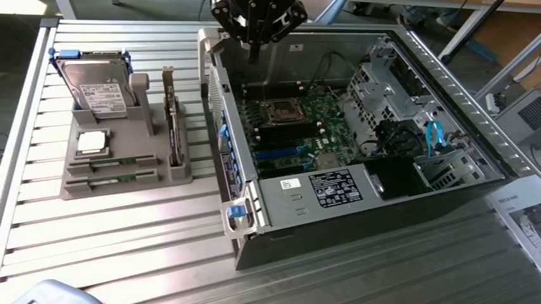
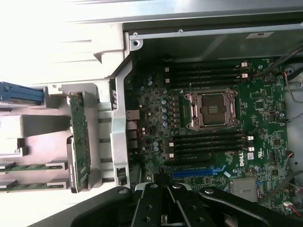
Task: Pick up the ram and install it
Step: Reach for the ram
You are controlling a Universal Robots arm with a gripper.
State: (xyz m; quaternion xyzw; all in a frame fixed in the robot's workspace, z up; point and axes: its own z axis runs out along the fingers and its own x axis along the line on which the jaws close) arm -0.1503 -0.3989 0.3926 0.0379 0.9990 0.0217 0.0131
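Note:
Two ram sticks (image 1: 113, 163) (image 1: 108, 183) lie side by side in the front slots of a grey holder (image 1: 76, 171) on the exterior view's left. In the wrist view they are the thin green strips (image 2: 33, 166) (image 2: 31, 185). My gripper (image 1: 254, 56) hangs over the far wall of the open computer case (image 1: 355, 209), well away from the ram. Its black fingers (image 2: 156, 201) are shut with nothing between them. Below it lies the green motherboard (image 2: 265, 109) with its CPU socket (image 2: 211, 109) and dark memory slots (image 2: 208, 142).
The holder also carries a silver hard drive (image 1: 93, 88), an upright expansion card (image 1: 173, 126) (image 2: 80, 137) and a square chip (image 1: 91, 142). The case holds a power supply (image 1: 334, 187), drive cages and cables. Papers (image 1: 520, 218) lie at the exterior view's right.

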